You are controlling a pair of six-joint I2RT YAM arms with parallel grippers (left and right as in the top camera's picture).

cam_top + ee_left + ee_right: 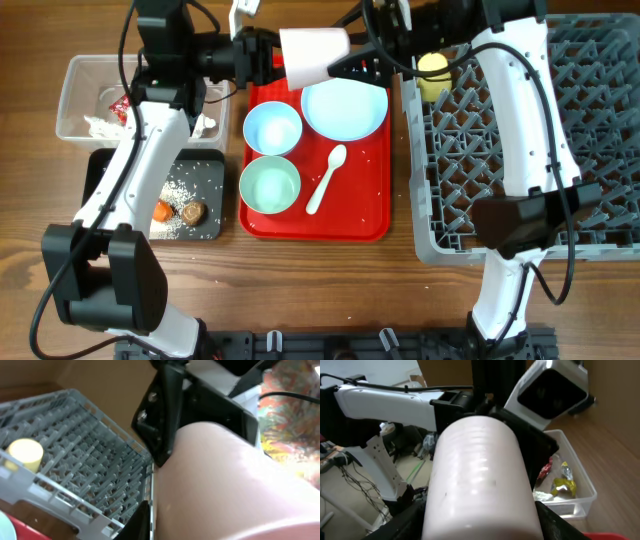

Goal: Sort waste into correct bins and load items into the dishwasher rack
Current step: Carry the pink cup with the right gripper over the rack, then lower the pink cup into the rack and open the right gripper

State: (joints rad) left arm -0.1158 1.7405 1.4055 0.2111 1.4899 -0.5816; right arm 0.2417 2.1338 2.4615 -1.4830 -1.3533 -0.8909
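Pink cup (315, 55) is held on its side in the air over the far edge of the tray (360, 190). It is clasped round its body by the right claw (480, 510), whose fingers are spread fairly wide. The left claw (272, 55) is set at the cup's other end; whether it grips cannot be told.

Only from overhead are two bowls (272, 130), a plate (345, 108) and a spoon (327, 180) seen on the tray. Right of the tray, the rack (75, 460) with a yellow cup (25, 452) is shown by the left wrist view. Left of the tray, wrappers (546, 467) in the tub (580, 495) are shown by the right wrist view, with cables (350, 480) behind.

The table (300, 290) is brown wood.
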